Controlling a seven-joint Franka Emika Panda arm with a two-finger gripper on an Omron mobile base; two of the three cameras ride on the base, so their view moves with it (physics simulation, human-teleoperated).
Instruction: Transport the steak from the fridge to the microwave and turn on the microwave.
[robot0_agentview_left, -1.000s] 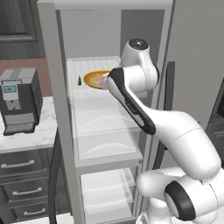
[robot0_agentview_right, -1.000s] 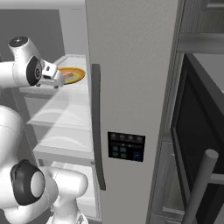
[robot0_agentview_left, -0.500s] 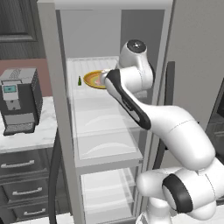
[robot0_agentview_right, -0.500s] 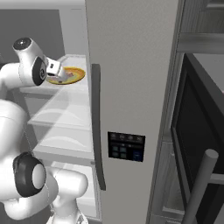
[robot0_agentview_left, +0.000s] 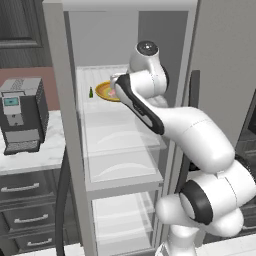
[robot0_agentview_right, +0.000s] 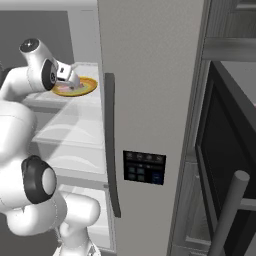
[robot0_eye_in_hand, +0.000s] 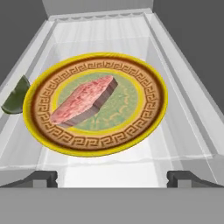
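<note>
The steak (robot0_eye_in_hand: 83, 101), a pinkish-red slab, lies on a round yellow-orange plate (robot0_eye_in_hand: 153, 87) on the fridge's upper glass shelf (robot0_eye_in_hand: 131, 166). My gripper (robot0_eye_in_hand: 113, 179) is open, its fingertips (robot0_eye_in_hand: 41, 178) spread wide just short of the plate's near rim, with nothing between them. From the left, the hand (robot0_agentview_left: 120, 86) sits inside the open fridge (robot0_agentview_left: 65, 125) against the plate (robot0_agentview_left: 104, 91). From the right, the gripper (robot0_agentview_right: 70, 82) hovers over the plate (robot0_agentview_right: 85, 88) beside the fridge door (robot0_agentview_right: 150, 75). The black microwave (robot0_agentview_right: 225, 150) stands to the right of the door.
A small dark green item (robot0_eye_in_hand: 15, 98) lies left of the plate on the same shelf. The shelf walls narrow toward the back. A coffee machine (robot0_agentview_left: 22, 115) stands on the marble counter (robot0_agentview_left: 30, 155) left of the fridge. The door's dark handle (robot0_agentview_right: 112, 150) and the microwave's grey bar handle (robot0_agentview_right: 227, 215) jut out.
The hand has moved deeper into the fridge toward the plate and now sits right at it. The jaws stayed open; plate and steak have not moved.
</note>
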